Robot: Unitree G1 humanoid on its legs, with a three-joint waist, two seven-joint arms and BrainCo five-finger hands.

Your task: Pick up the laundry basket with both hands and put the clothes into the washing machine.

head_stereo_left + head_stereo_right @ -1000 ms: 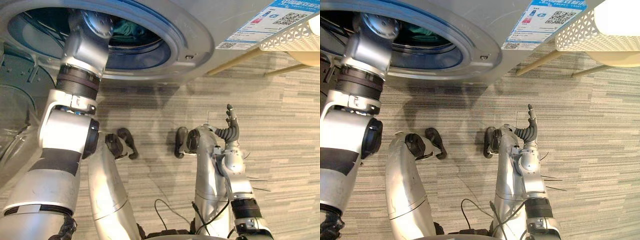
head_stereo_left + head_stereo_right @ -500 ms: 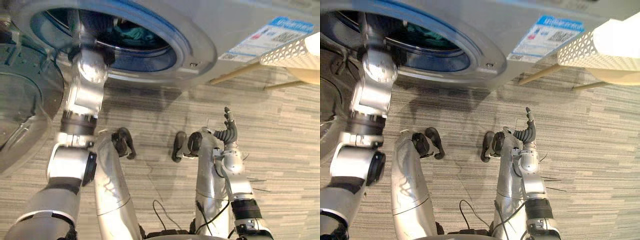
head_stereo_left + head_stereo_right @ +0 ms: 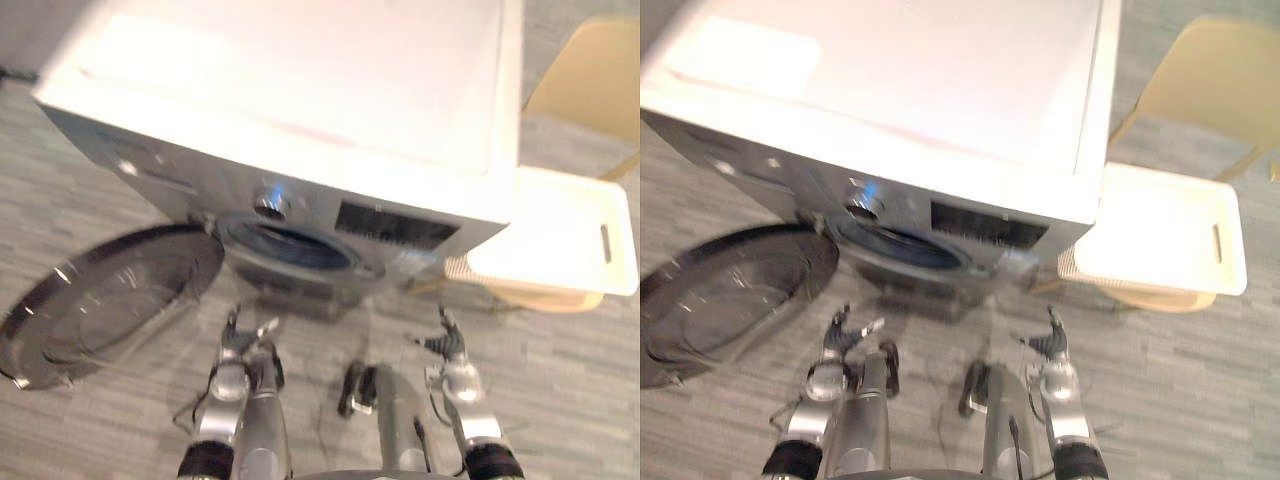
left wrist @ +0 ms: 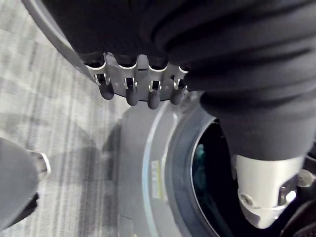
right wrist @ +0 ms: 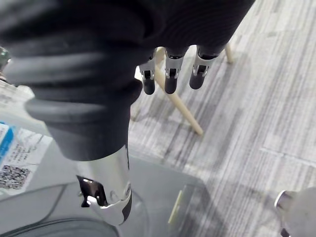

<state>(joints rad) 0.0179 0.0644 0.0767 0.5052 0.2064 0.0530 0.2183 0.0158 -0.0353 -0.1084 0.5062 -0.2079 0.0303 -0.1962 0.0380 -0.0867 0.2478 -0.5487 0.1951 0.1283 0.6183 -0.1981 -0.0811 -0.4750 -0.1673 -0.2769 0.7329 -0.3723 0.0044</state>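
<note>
1. Grey striped floor (image 3: 560, 350); the washer (image 3: 300, 100) stands ahead, door (image 3: 110, 300) open leftward.
2. Clothes (image 4: 199, 165) lie inside it; the basket (image 3: 550, 235) sits at its right, by a chair (image 3: 585, 70).
3. Left hand (image 3: 240, 345) and right hand (image 3: 445, 345) hang low, fingers relaxed, empty.

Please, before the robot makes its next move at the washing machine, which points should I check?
1. The door of the washing machine is open: ok.
2. The left hand holds nothing, fingers relaxed: ok.
3. The right hand holds nothing, fingers straight: ok.
4. Clothes in the drum: ok, a teal cloth shows inside.
5. The laundry basket is emptied: cannot tell, too bright.
</note>
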